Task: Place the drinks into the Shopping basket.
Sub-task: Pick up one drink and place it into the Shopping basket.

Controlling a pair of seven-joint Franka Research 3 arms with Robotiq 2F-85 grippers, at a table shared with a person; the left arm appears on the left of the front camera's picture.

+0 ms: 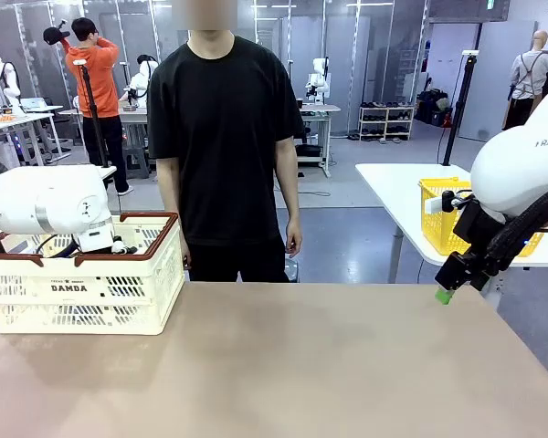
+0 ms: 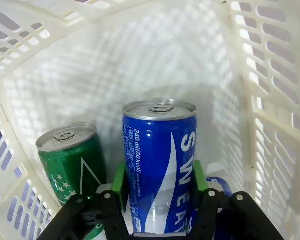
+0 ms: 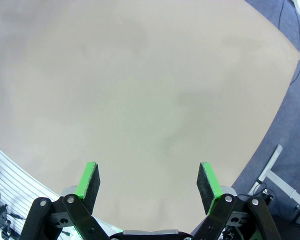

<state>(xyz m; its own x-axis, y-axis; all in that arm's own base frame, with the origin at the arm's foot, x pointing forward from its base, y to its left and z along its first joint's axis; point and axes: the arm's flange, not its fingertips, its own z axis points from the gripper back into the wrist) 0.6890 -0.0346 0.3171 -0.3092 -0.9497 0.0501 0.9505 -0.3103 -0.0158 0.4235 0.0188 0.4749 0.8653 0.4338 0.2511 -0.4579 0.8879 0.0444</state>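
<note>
Worktop (image 1: 329,365): you face a bare tan surface, with the basket at its left end and a person standing at the far side.
Shopping basket (image 1: 82,287): cream-white with a brown rim, on the robot's left. The left arm reaches down into it.
Left gripper (image 2: 159,182): deep inside the basket, looking toward a slotted corner. The blue can lies between its green pads; a pad (image 2: 121,182) sits close to the can on each side. You cannot tell from the wrist view whether the pads press the can or have let go, so treat the grip as undetermined.
Right gripper (image 3: 149,182): spread wide and empty, over bare worktop at the robot's right, well apart from the basket.
Blue can (image 2: 160,165): lying on its side, long axis roughly horizontal, silver top visible to the camera, directly ahead of the left gripper and apparently resting on the basket floor.
Green can (image 2: 75,162): lying on its side, just beside the blue can on its left in the wrist view, outside the pads.
Governing relation: the can's axis runs across the gripper fingers, so in your judgement a straight lift should clear it if the pads are free. The left arm is the nearer one.
</note>
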